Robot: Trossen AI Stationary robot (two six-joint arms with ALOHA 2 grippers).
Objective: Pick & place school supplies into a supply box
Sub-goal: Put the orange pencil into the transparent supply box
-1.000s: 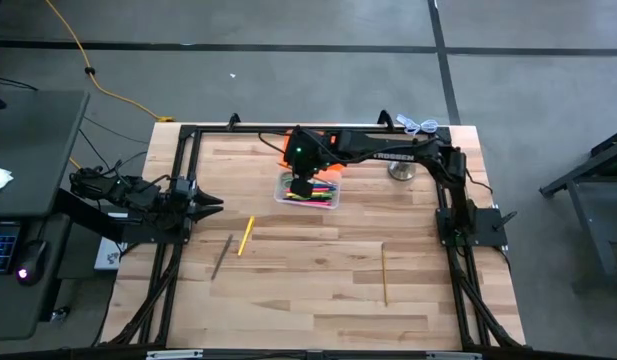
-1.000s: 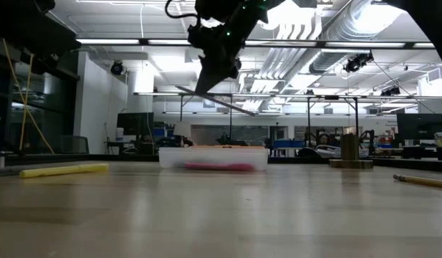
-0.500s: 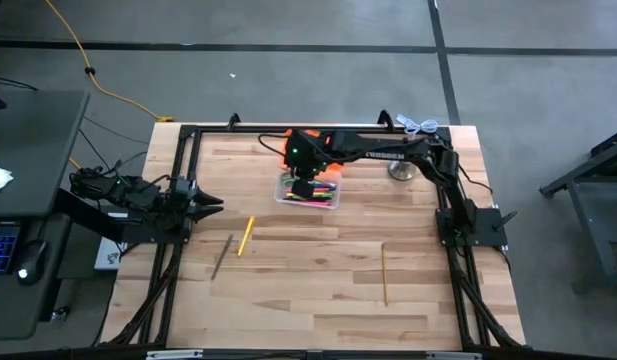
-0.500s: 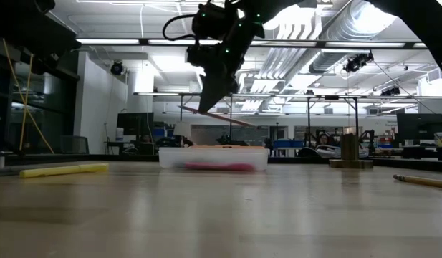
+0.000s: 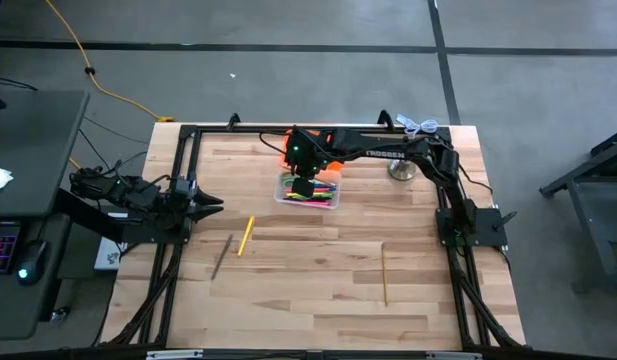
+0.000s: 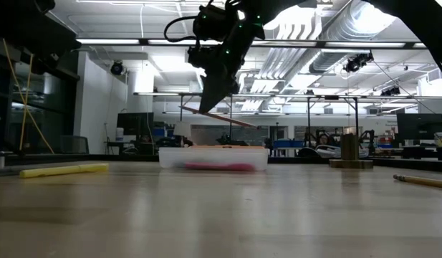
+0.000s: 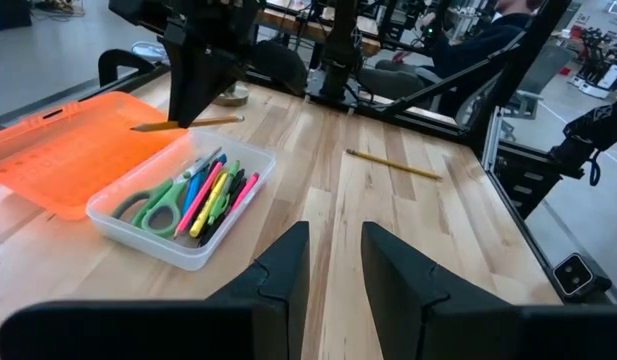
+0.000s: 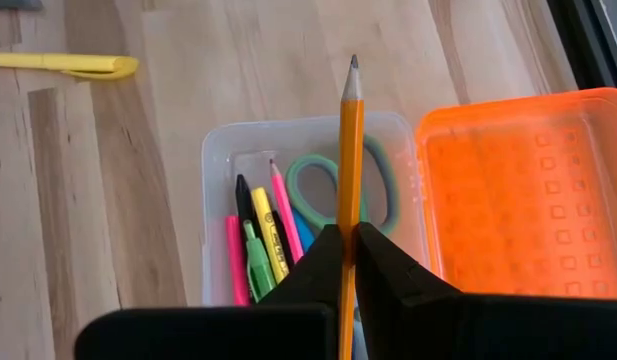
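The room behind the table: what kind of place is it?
Probably a robotics lab or workshop. The low view shows exposed silvery ceiling ducts, long strip lights and benches with dark monitors; two dark robot arms are mounted on a pale wooden table.

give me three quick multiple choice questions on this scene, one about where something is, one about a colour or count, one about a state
1. Where is the right gripper?
A. above the supply box
B. at the table's left edge
C. over the lone pencil on the right

2. What colour is the box's lid?
A. blue
B. orange
C. white

3. What is the right gripper doing?
A. standing open and empty
B. shut on scissors
C. shut on an orange pencil

Answers:
1. A, the high view shows it over the box.
2. B, both wrist views show the lid bright orange and lying open.
3. C, the right wrist view shows the pencil clamped between its fingers, tip pointing away from the wrist.
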